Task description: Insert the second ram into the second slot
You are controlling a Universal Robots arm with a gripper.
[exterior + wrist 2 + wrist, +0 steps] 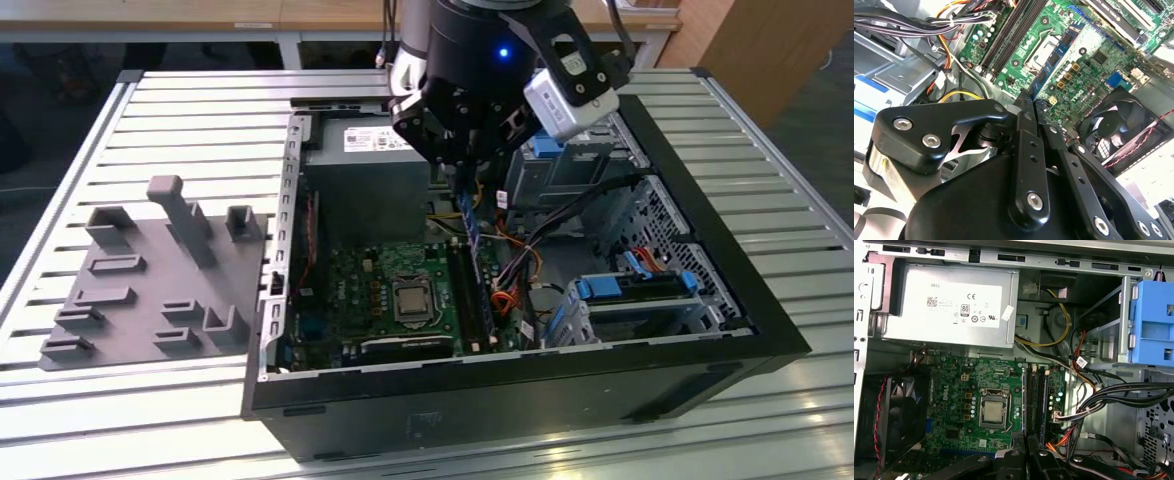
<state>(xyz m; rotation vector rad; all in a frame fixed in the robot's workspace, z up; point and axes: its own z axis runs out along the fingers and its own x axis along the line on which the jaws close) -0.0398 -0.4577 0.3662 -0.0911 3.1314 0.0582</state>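
Exterior view, upper middle: the gripper [467, 188] hangs over the open computer case [534, 405]. Its fingers are closed on the memory stick [469, 212].

The stick is dark blue and thin. It points down from the fingertips into the case, above the motherboard [380, 290]. Its lower end is near the near end of the two long black memory slots [467, 295]; I cannot tell whether it touches them. It is not seated.

In the second wrist view the stick [1054, 62] runs out from between the closed fingers [1024, 130] toward the board, with the case fan [1114, 132] off to one side.

In the first wrist view the gripper [1027, 456] sits at one end of the slots [1036, 400], and the processor socket [993, 412] is just beside them.

On the exterior view's left a grey parts holder [160, 270] lies on the slatted table [160, 110].
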